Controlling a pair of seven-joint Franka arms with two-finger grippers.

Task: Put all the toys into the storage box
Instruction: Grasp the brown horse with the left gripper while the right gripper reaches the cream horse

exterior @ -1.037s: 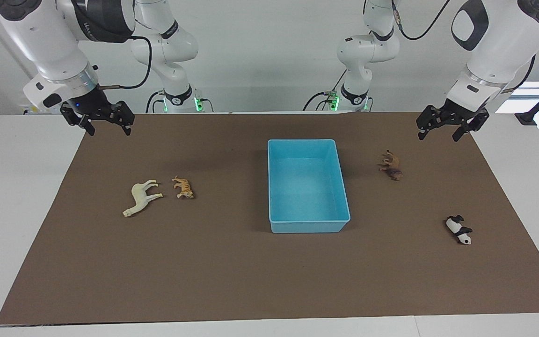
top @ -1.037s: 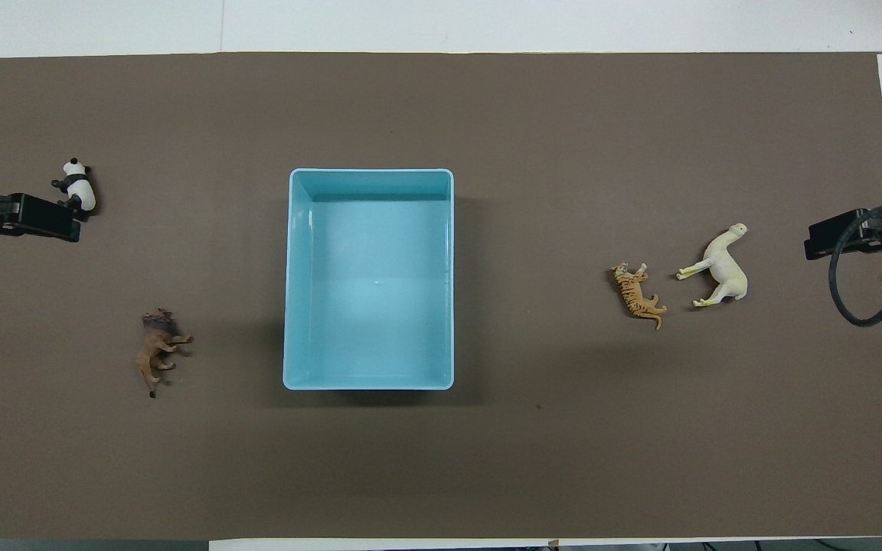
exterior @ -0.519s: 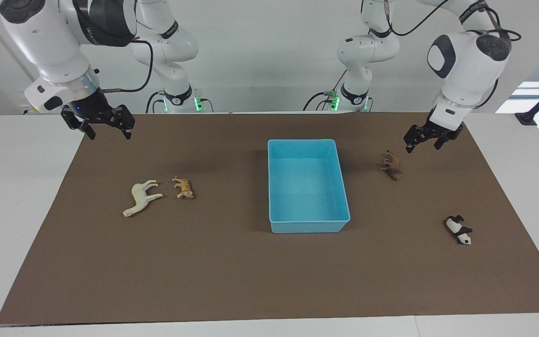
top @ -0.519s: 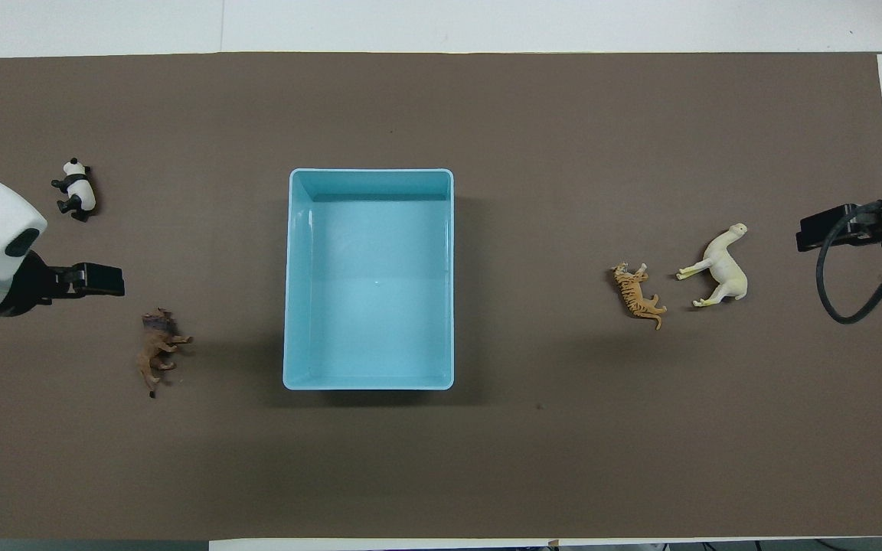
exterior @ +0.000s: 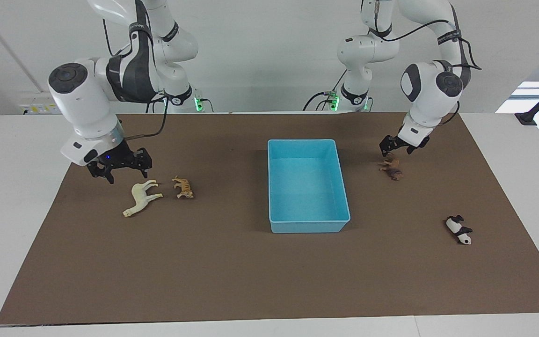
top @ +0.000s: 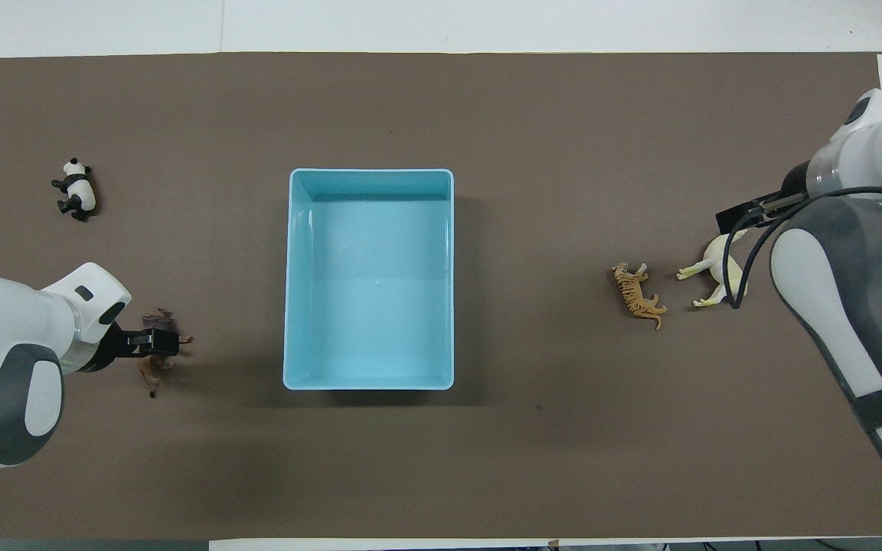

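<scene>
Fingers spread wide and holding nothing on both grippers: the left gripper hangs just above the brown animal, the right gripper higher up, over the head of the horse. Taking the overhead view as a clock face centred on the blue box, the brown animal lies at eight o'clock, the panda at ten o'clock near the mat's edge, the tiger and horse side by side at three o'clock. All four toys lie on the brown mat, outside the box, with the tiger between the horse and the box.
</scene>
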